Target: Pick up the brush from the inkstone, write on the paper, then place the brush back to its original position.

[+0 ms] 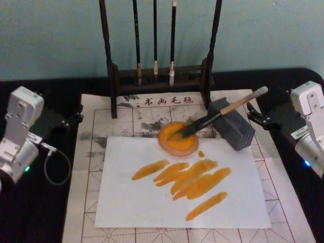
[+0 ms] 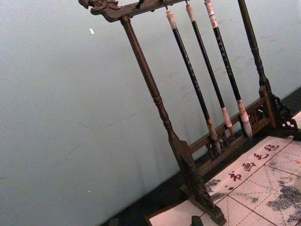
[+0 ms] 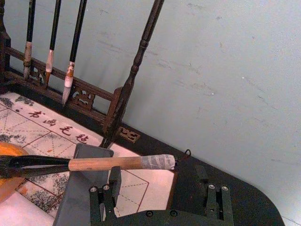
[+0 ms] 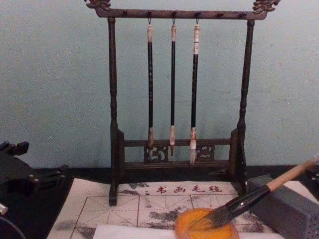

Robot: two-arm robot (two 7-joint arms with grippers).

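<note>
The brush (image 1: 238,105) leans its tan handle on the grey inkstone (image 1: 233,126), with its dark bristles down in a round orange dish (image 1: 178,137). In front of the dish lies the white paper (image 1: 131,202), which bears several orange strokes. My right gripper (image 1: 254,115) hovers just right of the handle's wrapped end, open and empty. The right wrist view has the brush (image 3: 108,163) lying crosswise just beyond the open right gripper (image 3: 160,197). Off the mat's left edge, far from the brush, my left gripper (image 1: 77,115) is open.
A dark wooden rack (image 1: 154,76) holding three thin brushes stands at the back of the cream gridded felt mat (image 1: 96,121). Beside the left arm a grey cable (image 1: 55,167) loops over the black table. A pale teal wall closes the back.
</note>
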